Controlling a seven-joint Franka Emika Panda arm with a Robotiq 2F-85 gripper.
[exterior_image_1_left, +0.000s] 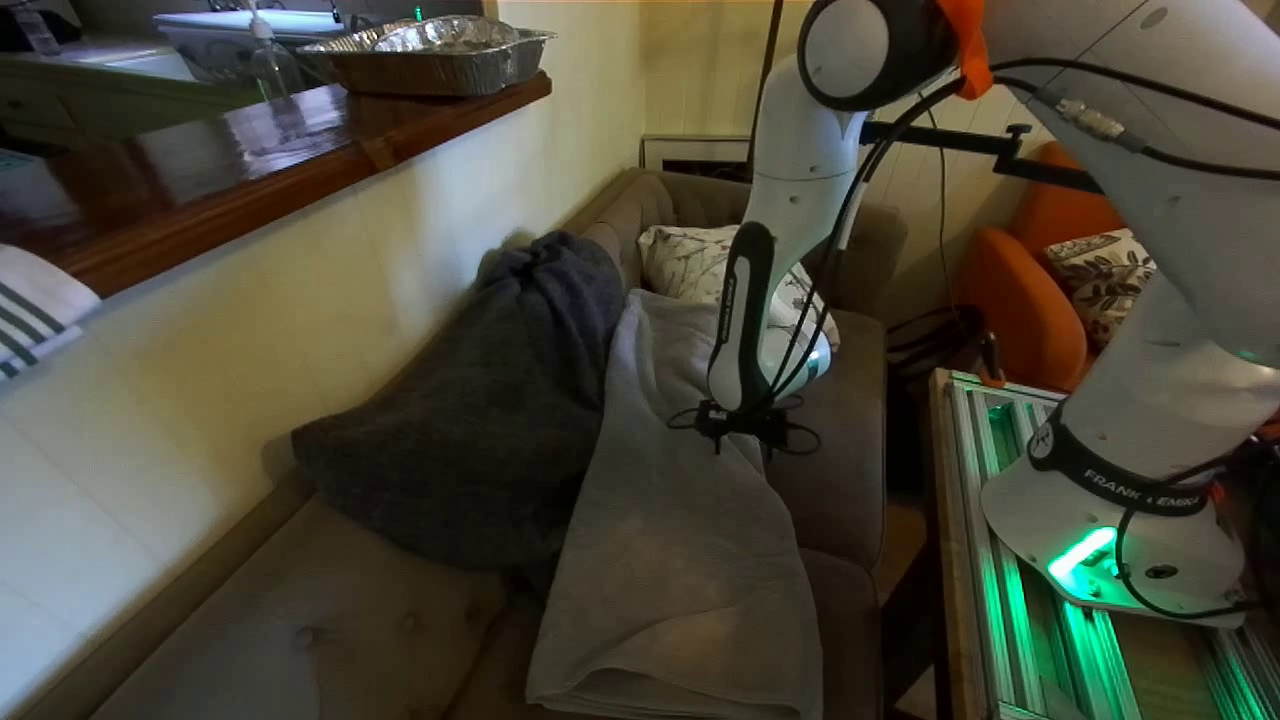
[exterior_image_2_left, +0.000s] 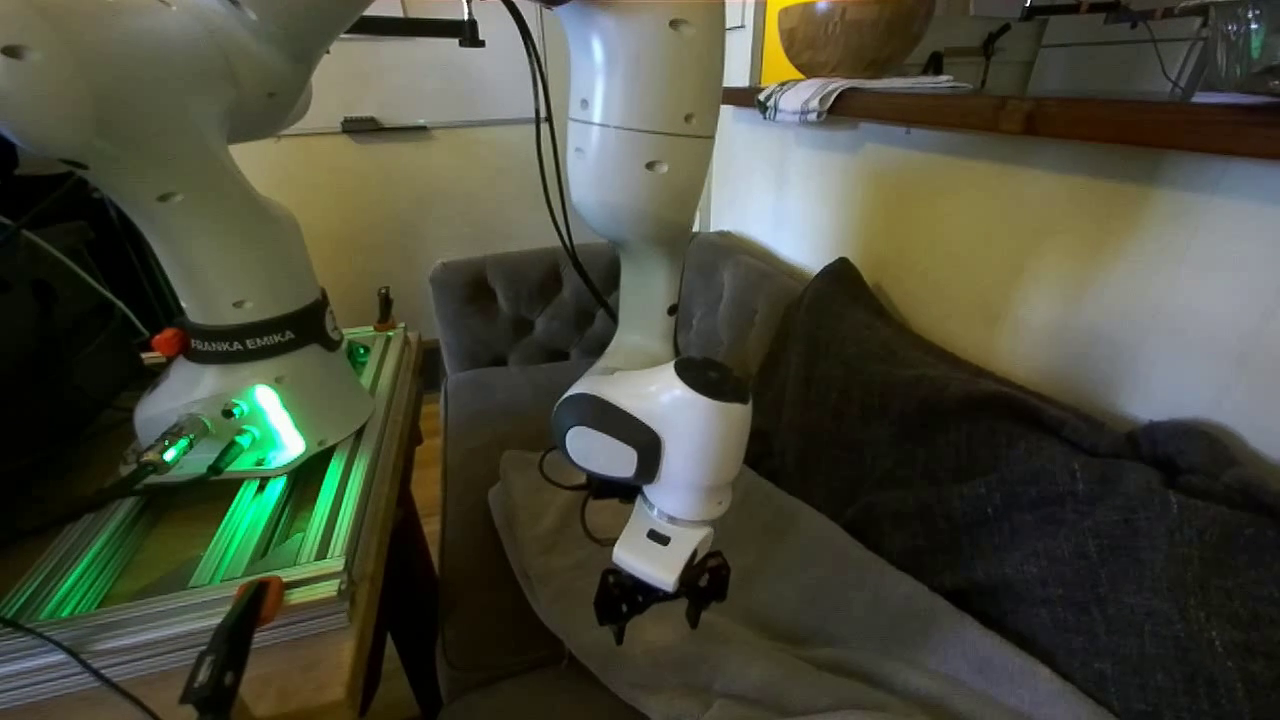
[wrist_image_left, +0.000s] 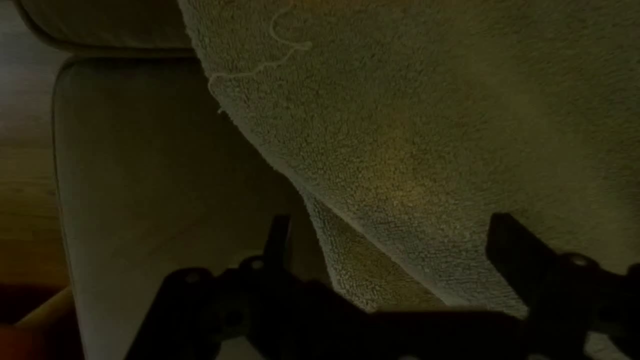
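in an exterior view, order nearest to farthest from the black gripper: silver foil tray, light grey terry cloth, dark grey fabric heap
1. Light grey terry cloth, below the gripper
2. Dark grey fabric heap, beside it, toward the wall
3. Silver foil tray, on the brown wooden ledge

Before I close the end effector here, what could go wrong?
1. The open end effector hangs over the light gray blanket, but in the wrist view one finger shows against the couch; closing might catch only one of the edge's layers.
2. A loose thread on the blanket could snag.
3. The wrist view is dark, so clearance above the blanket may be misjudged.
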